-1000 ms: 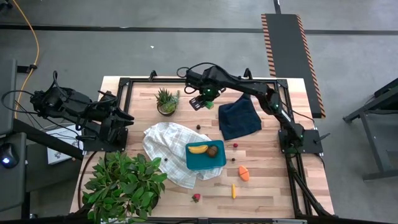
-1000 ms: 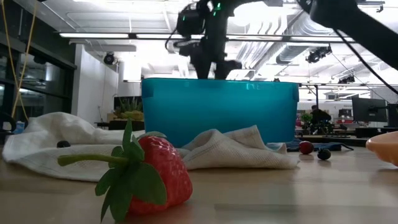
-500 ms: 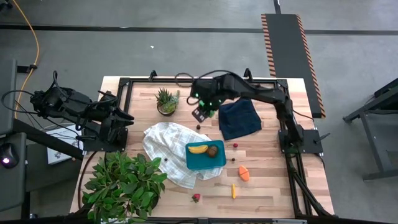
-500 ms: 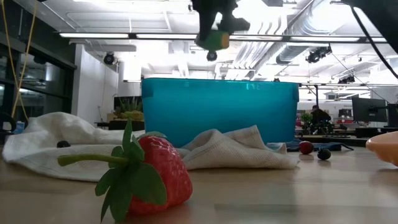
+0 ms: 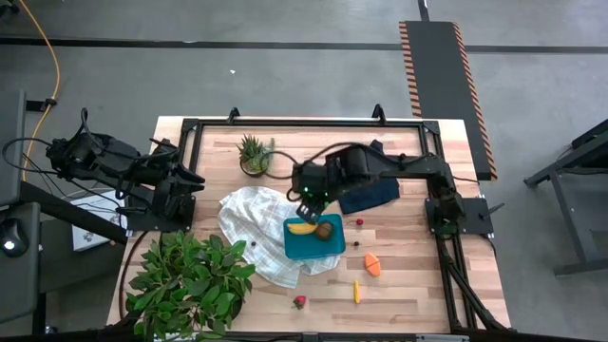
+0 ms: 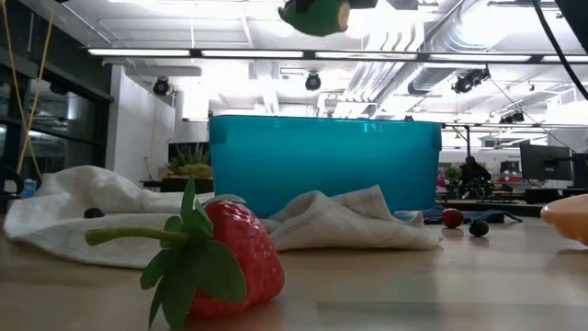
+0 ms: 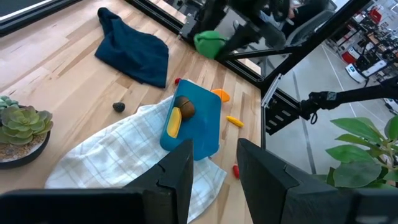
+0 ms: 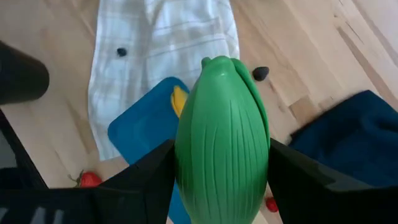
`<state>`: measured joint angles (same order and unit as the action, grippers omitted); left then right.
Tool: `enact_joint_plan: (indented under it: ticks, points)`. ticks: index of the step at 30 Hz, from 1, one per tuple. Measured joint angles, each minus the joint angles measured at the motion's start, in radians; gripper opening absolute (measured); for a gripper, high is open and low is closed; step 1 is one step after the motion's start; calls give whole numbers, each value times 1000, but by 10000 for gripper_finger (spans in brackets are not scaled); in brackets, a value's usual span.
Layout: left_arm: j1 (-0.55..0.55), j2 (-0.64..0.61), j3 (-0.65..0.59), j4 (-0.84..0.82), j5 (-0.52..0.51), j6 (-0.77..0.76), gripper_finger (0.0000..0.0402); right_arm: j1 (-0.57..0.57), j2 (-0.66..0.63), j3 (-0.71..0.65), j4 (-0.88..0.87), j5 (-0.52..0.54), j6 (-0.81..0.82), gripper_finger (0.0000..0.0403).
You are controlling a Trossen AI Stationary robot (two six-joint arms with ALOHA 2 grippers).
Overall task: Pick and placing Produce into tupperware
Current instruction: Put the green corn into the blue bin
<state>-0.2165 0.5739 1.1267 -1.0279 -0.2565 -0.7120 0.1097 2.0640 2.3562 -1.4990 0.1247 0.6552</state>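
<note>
My right gripper [image 5: 309, 197] hangs above the table, just past the far left corner of the teal tupperware [image 5: 314, 238], and is shut on a green ribbed fruit [image 8: 222, 143]. That fruit shows high above the box in the low view [image 6: 312, 16]. A yellow banana [image 5: 302, 227] and a brown round one [image 5: 325, 230] lie inside the tupperware, which rests partly on a white checked cloth [image 5: 249, 220]. My left gripper [image 7: 214, 180] waits open at the table's left edge, holding nothing. My right gripper pinches the green fruit's two long sides [image 8: 186, 155] between its two fingers [image 8: 149, 182]. The fingers slant steeply down and lie along the fruit, whose pointed end [image 8: 214, 63] faces down and away. The fruit is lifted clear of table and box.
Near the front edge lie an orange wedge [image 5: 371, 264], a carrot [image 5: 357, 291] and a strawberry [image 5: 300, 302]. Small berries [image 5: 359, 222] sit right of the box. A navy cloth [image 5: 369, 193], a potted succulent [image 5: 254, 155] and a leafy plant [image 5: 190, 275] are also on the table.
My right gripper has carried the green fruit from the far side, beside the succulent, toward the near edge and the tupperware, rising as it went. Its hold has stayed the same.
</note>
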Motion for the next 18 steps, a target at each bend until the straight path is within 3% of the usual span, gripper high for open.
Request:
enact_joint_plan:
  ticks: [18]
  points:
    - [0,0,0,0,0,0,111,103,0,0,53,-5,-212,206]
